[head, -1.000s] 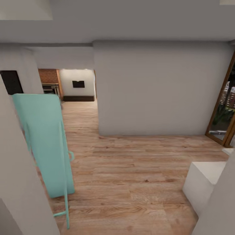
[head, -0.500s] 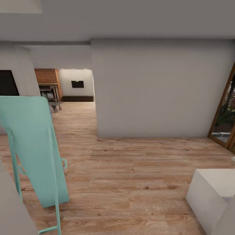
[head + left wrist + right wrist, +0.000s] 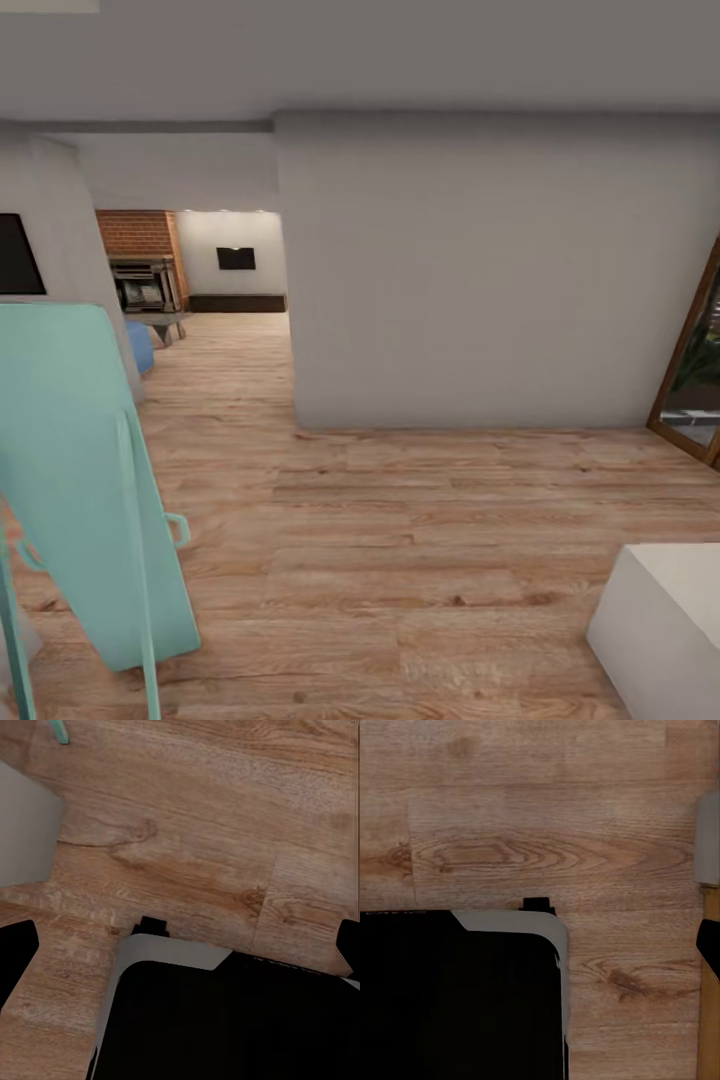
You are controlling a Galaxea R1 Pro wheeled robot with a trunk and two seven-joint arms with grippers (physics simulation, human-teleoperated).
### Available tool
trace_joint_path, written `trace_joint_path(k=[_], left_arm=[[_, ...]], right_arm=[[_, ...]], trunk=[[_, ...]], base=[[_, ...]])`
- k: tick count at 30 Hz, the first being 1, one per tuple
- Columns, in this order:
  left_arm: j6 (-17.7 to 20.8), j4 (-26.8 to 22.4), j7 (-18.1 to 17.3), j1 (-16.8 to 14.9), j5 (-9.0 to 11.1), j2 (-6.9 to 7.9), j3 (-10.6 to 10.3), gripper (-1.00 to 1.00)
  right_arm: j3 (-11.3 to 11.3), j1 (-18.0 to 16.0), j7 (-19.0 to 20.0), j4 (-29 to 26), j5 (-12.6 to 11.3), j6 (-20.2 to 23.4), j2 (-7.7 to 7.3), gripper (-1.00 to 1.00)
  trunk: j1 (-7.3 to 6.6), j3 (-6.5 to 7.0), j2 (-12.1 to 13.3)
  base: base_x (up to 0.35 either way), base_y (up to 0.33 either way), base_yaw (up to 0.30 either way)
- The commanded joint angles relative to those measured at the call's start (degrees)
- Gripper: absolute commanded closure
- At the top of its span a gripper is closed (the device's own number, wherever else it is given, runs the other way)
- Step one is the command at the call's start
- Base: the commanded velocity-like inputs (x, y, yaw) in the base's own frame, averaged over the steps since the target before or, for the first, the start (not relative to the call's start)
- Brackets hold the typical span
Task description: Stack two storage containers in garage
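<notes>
I'm rolling over wood floor (image 3: 420,560), the fireplace (image 3: 145,283) room ahead past a teal board (image 3: 80,480). No containers sighted (nothing carried). Both jaws spread empty, so everything's left.

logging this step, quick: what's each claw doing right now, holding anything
Left claw: open, its fingers spread wide with only wood floor between them, holding nothing.
Right claw: only one fingertip shows, so its state cannot be told.
</notes>
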Motion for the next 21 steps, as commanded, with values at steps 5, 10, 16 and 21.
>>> trace_joint_path(k=[5,10,16,21], left_arm=[[-0.2,0.0,0.0,0.0,0.5,0.00,-0.5,-1.00],[-0.2,0.0,0.0,0.0,0.5,0.00,-0.5,-1.00],[-0.2,0.0,0.0,0.0,0.5,0.00,-0.4,-1.00],[-0.2,0.0,0.0,0.0,0.6,0.07,-0.4,-1.00]], right_arm=[[0.0,0.0,0.1,0.2,-0.1,-0.2,0.07,-1.00],[0.0,0.0,0.1,0.2,-0.1,-0.3,0.00,-1.00],[0.0,-0.1,0.1,0.2,-0.1,-0.3,-0.01,-1.00],[0.0,-0.1,0.1,0.2,-0.1,-0.3,-0.01,-1.00]], trunk=[[0.05,-0.02,0.0],[0.05,-0.02,0.0],[0.05,-0.02,0.0],[0.05,-0.02,0.0]], base=[[0.319,0.000,0.000],[0.317,-0.036,0.000],[0.298,-0.134,0.000],[0.294,-0.148,0.000]])
